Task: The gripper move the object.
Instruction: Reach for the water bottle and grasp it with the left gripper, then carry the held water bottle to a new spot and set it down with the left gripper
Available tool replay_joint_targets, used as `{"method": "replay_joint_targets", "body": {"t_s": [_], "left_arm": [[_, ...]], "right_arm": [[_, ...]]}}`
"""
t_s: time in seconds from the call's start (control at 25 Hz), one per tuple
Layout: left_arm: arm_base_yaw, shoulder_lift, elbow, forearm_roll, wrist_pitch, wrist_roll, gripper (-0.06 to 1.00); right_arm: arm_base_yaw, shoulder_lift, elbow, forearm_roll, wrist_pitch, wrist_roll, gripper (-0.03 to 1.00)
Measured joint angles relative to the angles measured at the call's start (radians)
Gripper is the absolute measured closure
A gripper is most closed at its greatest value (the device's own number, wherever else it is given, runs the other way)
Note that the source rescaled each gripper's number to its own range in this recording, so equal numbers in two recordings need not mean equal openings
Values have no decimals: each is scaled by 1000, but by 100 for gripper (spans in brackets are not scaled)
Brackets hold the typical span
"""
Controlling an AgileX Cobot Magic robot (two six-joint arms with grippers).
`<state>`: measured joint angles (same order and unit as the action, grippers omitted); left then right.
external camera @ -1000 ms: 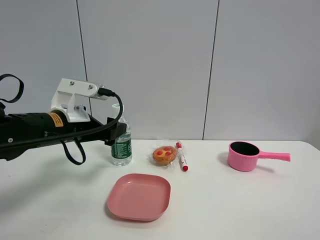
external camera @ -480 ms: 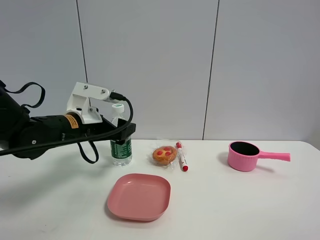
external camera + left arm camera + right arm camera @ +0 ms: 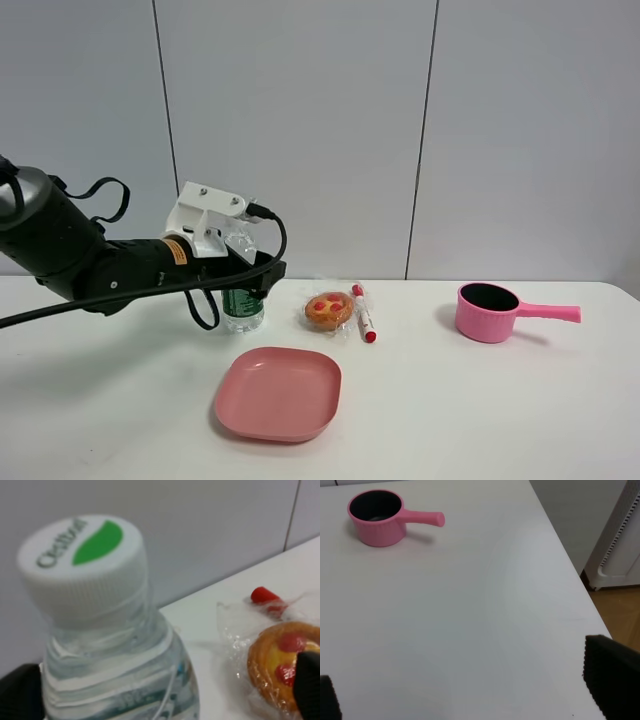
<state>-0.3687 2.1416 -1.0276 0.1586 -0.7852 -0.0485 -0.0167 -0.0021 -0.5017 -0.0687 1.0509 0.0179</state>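
**Left gripper astride the bottle, jaws spread**

On my high camera, the clear plastic water bottle (image 3: pixel 241 306) with its dark green label stands upright on the white table (image 3: pixel 480 420). It is toward the back, at about 11 o'clock from the pink square plate (image 3: pixel 278 393). The left gripper (image 3: pixel 258 274) reaches in from 9 o'clock at the height of the bottle's shoulder and hides its upper part. The black arm carries a white bracket (image 3: pixel 208 218) on top.

My left wrist feed looks down past the bottle's ribbed white cap (image 3: pixel 82 565), which has a green leaf mark. One black finger (image 3: pixel 18 695) sits just beside the bottle's shoulder. The other finger shows at the far edge with a clear gap to the plastic. So this hand is spread around the bottle, not pinching it. I cannot tell whether the near finger actually touches.

A round golden pastry with red spots in a clear wrapper (image 3: pixel 329 311) lies near the bottle at its 3 o'clock. A red-and-white marker pen (image 3: pixel 364 313) lies just beside the pastry at 3 o'clock. Well apart, further along at 3 o'clock, sits the pink saucepan (image 3: pixel 487 312), its handle pointing to 3 o'clock.

The right gripper (image 3: pixel 467 685) appears only on its own wrist feed. Its fingers are at opposite edges, wide apart and holding nothing, above bare table.
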Motion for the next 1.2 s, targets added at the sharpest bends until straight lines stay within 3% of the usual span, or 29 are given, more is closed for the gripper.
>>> {"method": "replay_joint_targets", "body": {"t_s": [0.6, 0.64, 0.68, 0.76, 0.8, 0.88, 1.2], "left_arm": [[0, 99, -122, 1, 84, -3, -4], [0, 100, -122, 1, 95, -3, 4], [0, 100, -122, 1, 108, -3, 21], [2, 100, -123, -9, 117, -3, 74], [3, 100, -123, -10, 117, -4, 94], [2, 100, -124, -14, 119, -15, 87], [2, 78, -124, -16, 154, -155, 87]], "right_arm": [[0, 0, 0, 0, 0, 0, -3], [0, 0, 0, 0, 0, 0, -3], [0, 0, 0, 0, 0, 0, -3], [0, 0, 0, 0, 0, 0, -3], [0, 0, 0, 0, 0, 0, -3], [0, 0, 0, 0, 0, 0, -3], [0, 0, 0, -2, 0, 0, -3]]}}
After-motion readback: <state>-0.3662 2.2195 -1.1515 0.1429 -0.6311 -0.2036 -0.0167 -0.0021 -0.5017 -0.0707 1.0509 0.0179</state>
